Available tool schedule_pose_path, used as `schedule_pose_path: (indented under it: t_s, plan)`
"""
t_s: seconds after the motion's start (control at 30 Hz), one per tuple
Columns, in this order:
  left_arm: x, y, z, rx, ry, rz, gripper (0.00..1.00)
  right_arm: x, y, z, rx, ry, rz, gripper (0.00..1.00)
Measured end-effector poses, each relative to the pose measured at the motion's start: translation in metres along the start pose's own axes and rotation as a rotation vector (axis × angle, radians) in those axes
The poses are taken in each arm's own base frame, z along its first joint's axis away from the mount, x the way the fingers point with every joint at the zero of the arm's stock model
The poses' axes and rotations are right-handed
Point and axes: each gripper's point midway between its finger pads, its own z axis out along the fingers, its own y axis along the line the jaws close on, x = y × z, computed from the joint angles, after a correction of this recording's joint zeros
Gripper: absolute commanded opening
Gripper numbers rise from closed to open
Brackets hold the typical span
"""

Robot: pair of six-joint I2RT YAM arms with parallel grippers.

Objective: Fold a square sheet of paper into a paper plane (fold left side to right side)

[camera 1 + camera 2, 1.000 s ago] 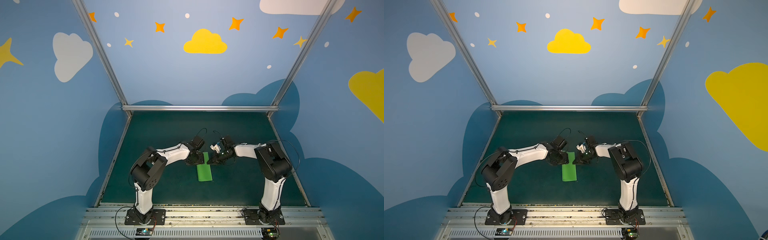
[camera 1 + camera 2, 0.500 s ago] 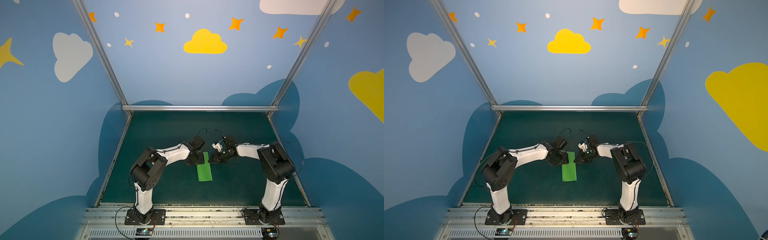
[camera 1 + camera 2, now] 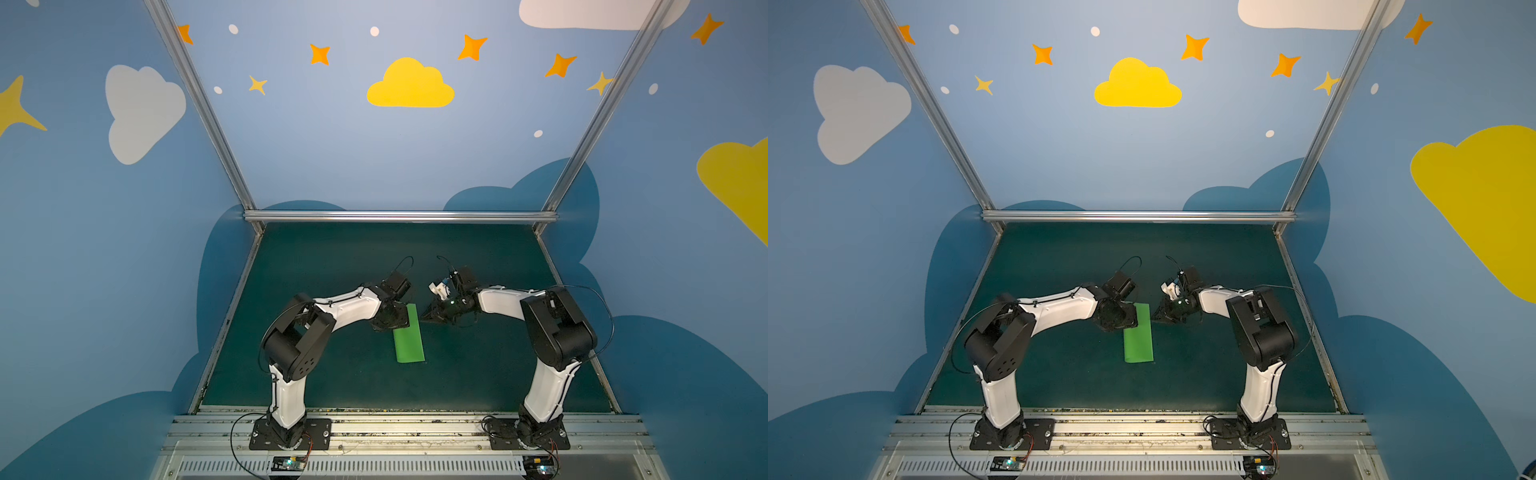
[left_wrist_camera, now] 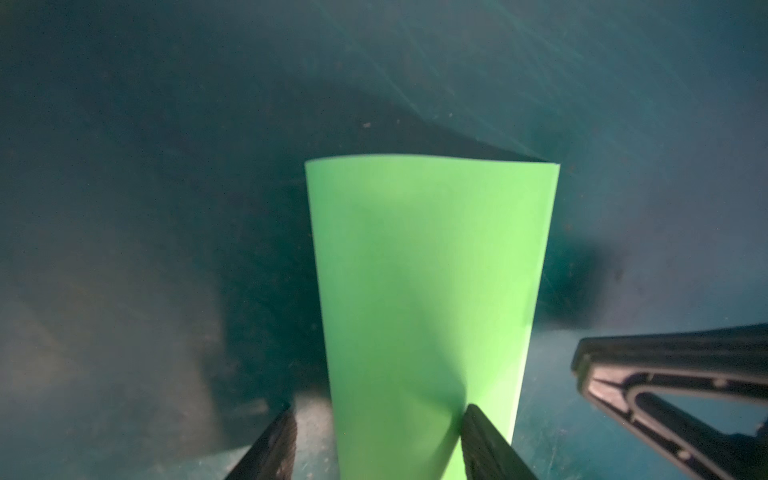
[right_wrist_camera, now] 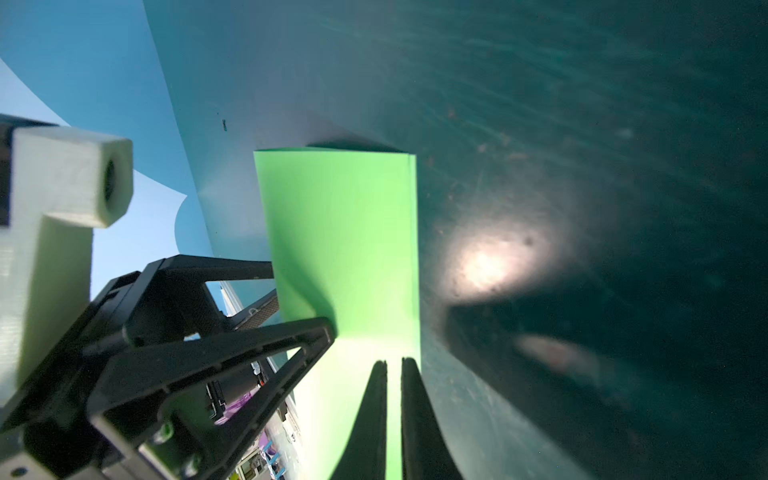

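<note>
The square sheet of paper (image 3: 409, 334) lay folded into a thin strip in the middle of the dark mat (image 3: 478, 374); the left gripper (image 4: 378, 411) had its fingers spread over the strip's far end; the right gripper (image 5: 392, 365) had its fingers pressed almost together by that end's right edge.

Item, the square sheet of paper (image 3: 409, 334): far left corner hidden under my left gripper (image 3: 394, 321) in both top views; near end cut off by the picture's edge in both wrist views. Item, left gripper: only its two tips show in the left wrist view, the rest cut off. Item, my right gripper (image 5: 395, 365): too small in both top views to tell whether it touches the sheet; its base cut off in the right wrist view. Item, table mat (image 4: 166, 249): blurred in both wrist views.
</note>
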Motion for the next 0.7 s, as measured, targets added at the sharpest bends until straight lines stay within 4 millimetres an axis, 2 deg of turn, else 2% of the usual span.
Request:
schedule_pose_path:
  t_s: [0.2,0.3,0.7]
  plan:
    - [0.000,0.000,0.000,-0.003,0.001,0.001,0.64,0.013,0.010,0.010,-0.006,0.041,-0.034,0.00]
    - [0.000,0.000,0.000,-0.004,0.002,0.001,0.64,0.019,0.011,0.014,-0.002,0.060,-0.048,0.00]
    - [0.000,0.000,0.000,-0.006,0.001,0.000,0.64,0.022,0.000,0.028,0.042,0.099,-0.045,0.00]
